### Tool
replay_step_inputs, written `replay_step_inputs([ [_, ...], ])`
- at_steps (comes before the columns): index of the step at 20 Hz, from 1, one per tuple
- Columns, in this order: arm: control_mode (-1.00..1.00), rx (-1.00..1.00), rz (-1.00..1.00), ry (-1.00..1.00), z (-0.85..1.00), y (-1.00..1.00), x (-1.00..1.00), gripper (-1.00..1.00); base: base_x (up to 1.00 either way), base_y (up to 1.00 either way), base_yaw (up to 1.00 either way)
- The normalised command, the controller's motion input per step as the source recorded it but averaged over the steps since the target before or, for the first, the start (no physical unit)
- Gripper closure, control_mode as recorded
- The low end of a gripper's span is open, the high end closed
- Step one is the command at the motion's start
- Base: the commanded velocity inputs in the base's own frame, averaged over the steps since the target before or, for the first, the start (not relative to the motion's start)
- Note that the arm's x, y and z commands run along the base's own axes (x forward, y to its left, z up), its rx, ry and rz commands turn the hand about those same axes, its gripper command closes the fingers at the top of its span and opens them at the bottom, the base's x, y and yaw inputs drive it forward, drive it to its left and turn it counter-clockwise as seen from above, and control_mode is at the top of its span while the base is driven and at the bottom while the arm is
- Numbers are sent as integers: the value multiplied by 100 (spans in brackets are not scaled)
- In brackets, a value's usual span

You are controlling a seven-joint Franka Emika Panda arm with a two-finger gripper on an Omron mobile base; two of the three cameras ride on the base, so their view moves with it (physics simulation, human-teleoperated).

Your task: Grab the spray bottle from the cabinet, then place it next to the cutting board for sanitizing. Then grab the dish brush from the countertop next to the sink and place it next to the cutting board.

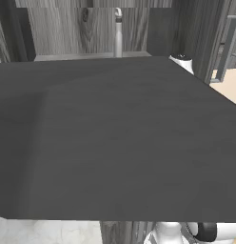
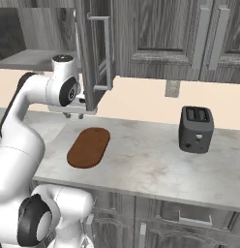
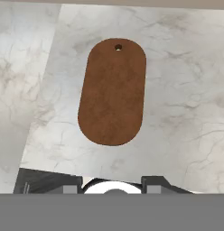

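Early yet: spray bottle [image 1: 118, 34] upright on cabinet [image 1: 91, 28] shelf, ungrabbed. Cutting board [image 3: 112, 92] bare on countertop [image 3: 186, 90], nothing beside. Gripper [image 3: 114, 186] above board; jaw state unclear. Both placements remaining.

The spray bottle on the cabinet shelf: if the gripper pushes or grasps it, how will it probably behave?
The slim, tall, pale grey-white spray bottle stands upright on the lighter grey shelf of the dark wood-grain cabinet. Being tall on a narrow base, it would probably tip if pushed near its top. It looks rigid and smooth, so it may slip in a loose grasp. A low grasp seems safer.
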Motion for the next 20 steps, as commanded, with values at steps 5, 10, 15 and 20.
replay_step_inputs([
  [5,-100,0,0,-1,0,0,-9,-100,0,0,0],
  [10,-100,0,0,-9,0,7,-43,-100,0,0,0],
  [15,-100,0,0,-24,2,13,-49,-100,0,0,0],
  [20,-100,0,0,-33,23,16,-50,-100,0,0,0],
])
